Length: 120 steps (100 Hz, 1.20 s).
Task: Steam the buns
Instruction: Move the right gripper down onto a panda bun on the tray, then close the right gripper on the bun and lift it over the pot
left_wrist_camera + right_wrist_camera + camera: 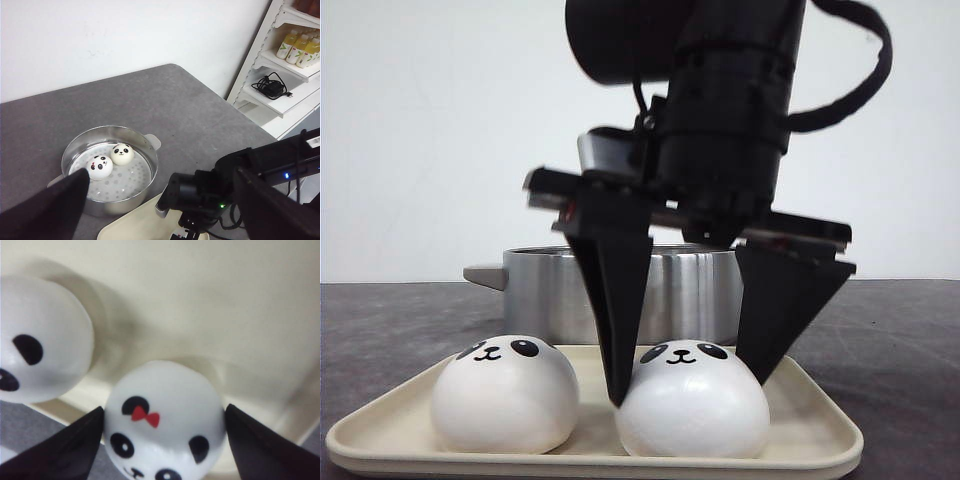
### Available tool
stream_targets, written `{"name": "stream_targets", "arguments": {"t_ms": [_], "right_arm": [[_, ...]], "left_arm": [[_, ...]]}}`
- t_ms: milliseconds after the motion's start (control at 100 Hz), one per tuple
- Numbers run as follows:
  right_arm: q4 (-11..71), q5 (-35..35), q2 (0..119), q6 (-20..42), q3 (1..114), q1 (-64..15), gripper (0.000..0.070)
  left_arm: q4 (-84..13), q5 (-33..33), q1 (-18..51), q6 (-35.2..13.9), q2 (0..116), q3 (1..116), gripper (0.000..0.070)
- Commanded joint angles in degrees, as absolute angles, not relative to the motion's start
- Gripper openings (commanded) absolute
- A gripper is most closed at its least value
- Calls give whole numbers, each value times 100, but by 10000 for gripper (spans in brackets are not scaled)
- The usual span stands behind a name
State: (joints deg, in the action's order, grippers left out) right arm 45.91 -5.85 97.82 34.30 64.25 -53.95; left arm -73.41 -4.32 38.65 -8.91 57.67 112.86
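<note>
Fingers of the right claw [690, 385] hang spread on either side of a panda bun [693, 400] on the cream tray [820, 430], one black tip at each flank, close to or just touching the dough; whether they press it I cannot tell. The right wrist view shows this bun [165, 415] wearing a small red bow above its face, seated near the tray's rim. Just beside it on the same tray lies a second bun [505, 393], its face turned toward the front camera. Behind the tray stands a round metal steamer pot [690, 290] with a side handle, on the dark grey worktop [900, 340]. From the left wrist view, two more buns [99, 167] [122, 154] rest touching each other on the perforated plate inside that pot. Fingers of the left claw [160, 210] frame that view, held wide apart above the worktop, gripping nothing. White shelves [285, 65] with yellow bottles [300, 47] stand off past the worktop's edge.
</note>
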Motion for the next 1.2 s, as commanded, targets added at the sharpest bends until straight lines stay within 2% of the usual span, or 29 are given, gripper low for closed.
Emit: {"name": "stream_targets", "arguments": {"t_ms": [0, 70, 130, 180, 230, 370, 490, 670, 770, 950, 1050, 1190], "right_arm": [[4580, -600, 9955, 3450, 6501, -5463, 467], [4589, -596, 9966, 3439, 6501, -5463, 437], [4587, -598, 9966, 3426, 6501, -5463, 343], [4587, -596, 9966, 3420, 6501, -5463, 202], [4582, -580, 9966, 3382, 6501, -5463, 0], [4517, -445, 9944, 3291, 6543, -5463, 8], [4919, -451, 9644, 3120, 6941, -5461, 8], [5837, -412, 9297, 2622, 8368, -5457, 7], [6165, -67, 9299, 2335, 9336, -5376, 7], [5780, 635, 9323, 2001, 10237, -5109, 6], [5498, 646, 9376, 1916, 10243, -4746, 6], [5513, 454, 9762, 1772, 10243, -4265, 6]], "left_arm": [[-7295, -403, 3907, -821, 5802, 11404, 556], [-7312, -403, 3907, -821, 5804, 11404, 556], [-7349, -403, 3907, -819, 5802, 11404, 556], [-7384, -403, 3907, -816, 5804, 11404, 556], [-7400, -403, 3907, -819, 5804, 11404, 556], [-7402, -403, 3907, -819, 5802, 11404, 556], [-7404, -403, 3907, -816, 5802, 11404, 556], [-7402, -403, 3907, -812, 5802, 11404, 556], [-7387, -401, 3907, -814, 5804, 11404, 557], [-7365, -401, 3907, -814, 5804, 11404, 557], [-7365, -401, 3907, -814, 5806, 11404, 557], [-7365, -377, 3907, -814, 5811, 11404, 557]]}}
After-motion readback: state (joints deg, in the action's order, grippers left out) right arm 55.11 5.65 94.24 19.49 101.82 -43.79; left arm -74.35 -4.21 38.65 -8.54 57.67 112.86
